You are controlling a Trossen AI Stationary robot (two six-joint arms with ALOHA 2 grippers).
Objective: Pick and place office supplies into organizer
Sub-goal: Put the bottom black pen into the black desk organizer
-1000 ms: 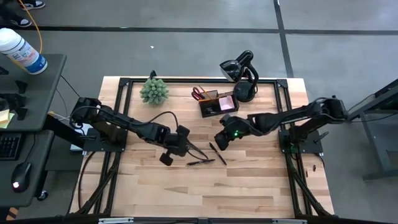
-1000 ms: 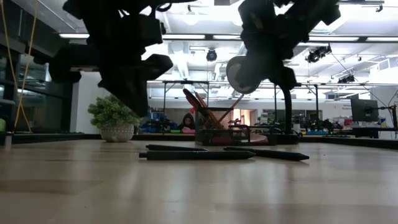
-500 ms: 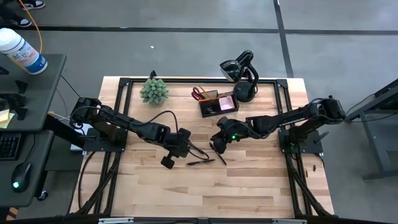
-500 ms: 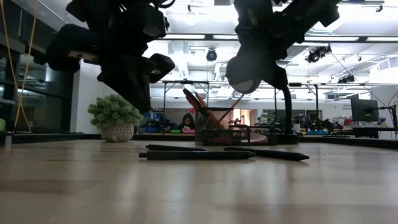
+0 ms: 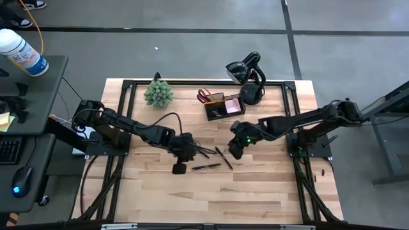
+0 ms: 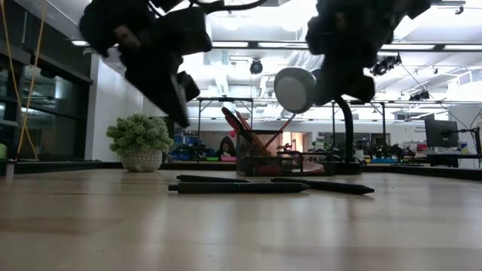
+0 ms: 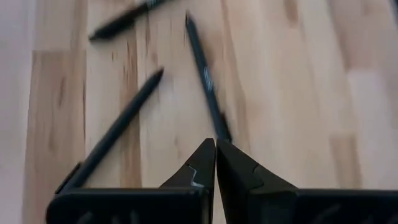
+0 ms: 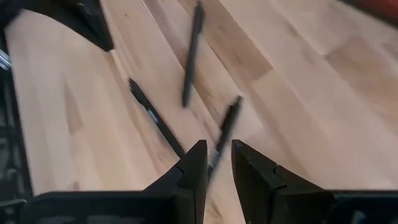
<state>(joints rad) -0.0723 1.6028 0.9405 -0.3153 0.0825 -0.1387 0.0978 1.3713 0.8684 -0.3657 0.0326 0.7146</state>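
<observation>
Lying loose on the table (image 5: pixel 255 191), three black pens (image 5: pixel 206 167) sit in a small cluster a little in front of the organizer (image 5: pixel 223 105), well apart from it, and these are what is left to move. The organizer itself stands near the back edge of the table, and the overhead view shows red-handled scissors (image 5: pixel 203 96), orange pencils and a pink pad (image 5: pixel 233 104) already inside it, so I judge the job well over halfway done. Just to the right of the pens, the right gripper (image 5: pixel 234 152) hovers well above the table; its fingers stand a small way apart, and its wrist view shows a pen running in between the tips, though I cannot tell whether they pinch it. On the far side of the pens from that, the left gripper (image 5: pixel 192 151) points its pressed-together fingers (image 7: pixel 205 163) at the cluster and holds nothing. Farther out, a spiky green plant (image 5: pixel 158 93) sits to the organizer's left, and a black curved-neck stand (image 5: pixel 248 76) rises just behind its right end.
</observation>
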